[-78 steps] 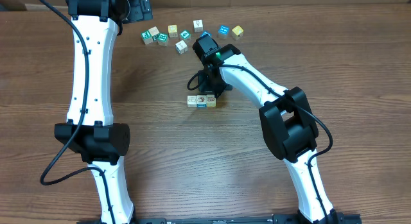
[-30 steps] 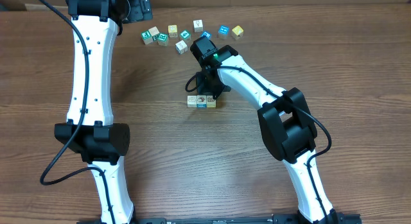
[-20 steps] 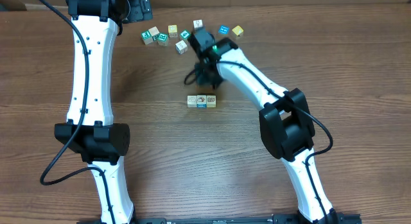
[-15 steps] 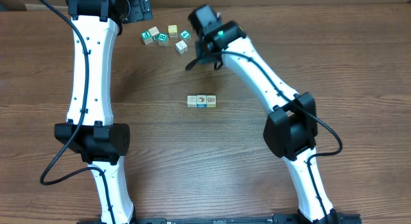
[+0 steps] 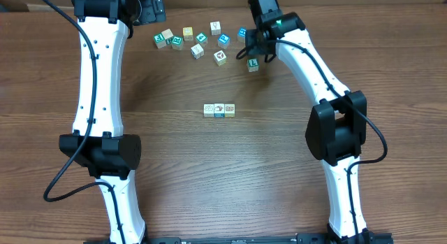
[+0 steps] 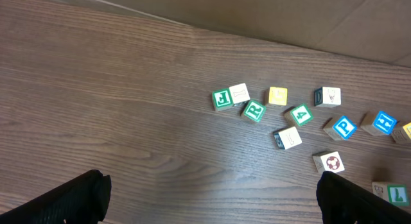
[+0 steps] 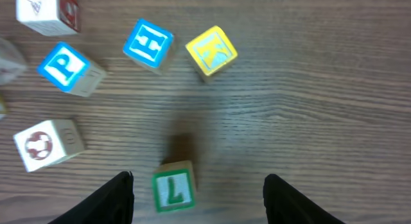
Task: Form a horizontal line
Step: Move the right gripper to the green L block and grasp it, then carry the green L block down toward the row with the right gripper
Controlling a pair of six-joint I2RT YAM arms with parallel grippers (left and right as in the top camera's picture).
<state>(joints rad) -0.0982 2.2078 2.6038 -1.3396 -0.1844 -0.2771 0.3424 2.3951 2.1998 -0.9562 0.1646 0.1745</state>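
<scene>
**Asker:** Where are the cubes for the line?

**Describer:** Three sit side by side in a short row (image 5: 219,110) in the middle of the desk (image 5: 174,167). They are a white cube with a faint drawing (image 5: 208,110), a blue-edged white cube (image 5: 219,110) and a tan cube (image 5: 230,110). The fourth, the green L cube (image 7: 173,189), lies well apart from them, farther back and to the right, near the loose cubes (image 5: 199,41).

**Asker:** What are the arms doing?

**Describer:** The right fingers (image 7: 112,201) are spread wide and empty, still well above the green L cube, touching nothing. The left fingers (image 6: 70,198) are also wide apart and hold nothing, over bare desk beside the loose cubes.

**Asker:** How should that cube be taken?

**Describer:** It looks like a light, rigid wooden block with smooth flat faces, unlikely to be damaged by a firm pinch. The best hold is probably square across two opposite sides. It sits slightly turned, so a grip on its corners could spin it or squeeze it out.
</scene>
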